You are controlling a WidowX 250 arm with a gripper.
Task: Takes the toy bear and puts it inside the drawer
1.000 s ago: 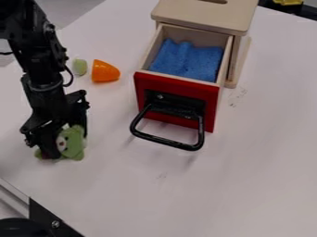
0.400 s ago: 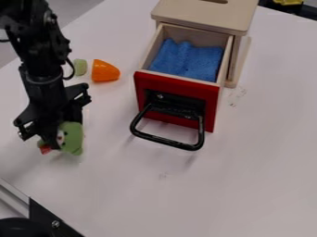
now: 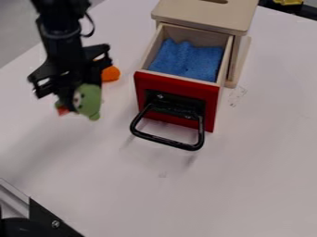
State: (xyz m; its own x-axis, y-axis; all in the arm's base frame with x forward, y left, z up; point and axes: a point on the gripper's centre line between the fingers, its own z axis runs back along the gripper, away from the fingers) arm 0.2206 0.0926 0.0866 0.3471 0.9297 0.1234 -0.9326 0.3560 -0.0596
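While the gripper (image 3: 75,94) has its fingers clamped on the toy bear (image 3: 90,99), the bear is up off the table (image 3: 260,143), outside the drawer (image 3: 176,88), on the view's left. Bear is green, with a light muzzle patch on the side by the fingers and a small red part low on the view's left. Fingers cover part of it, so its full pose can't be told.

Gripper points down; black arm (image 3: 59,18) comes in from the upper left, above the bear. Orange piece (image 3: 111,74) lies on the table between gripper and drawer in the view, partly hidden behind the gripper.

Drawer is pulled open: pale wood sides, red front, bear apart from it. Folded blue cloth (image 3: 186,62) lies inside, toward the back. Black loop handle (image 3: 163,140) sticks out from the red front, toward the camera.

Pale wooden cabinet (image 3: 201,16) sits behind, slot cut in its top. Faint dark marks (image 3: 236,96) on the tabletop just beside it, view's right.

Outer edges: yellow item (image 3: 288,2) at top right, black bracket (image 3: 48,220) with a screw at bottom left.
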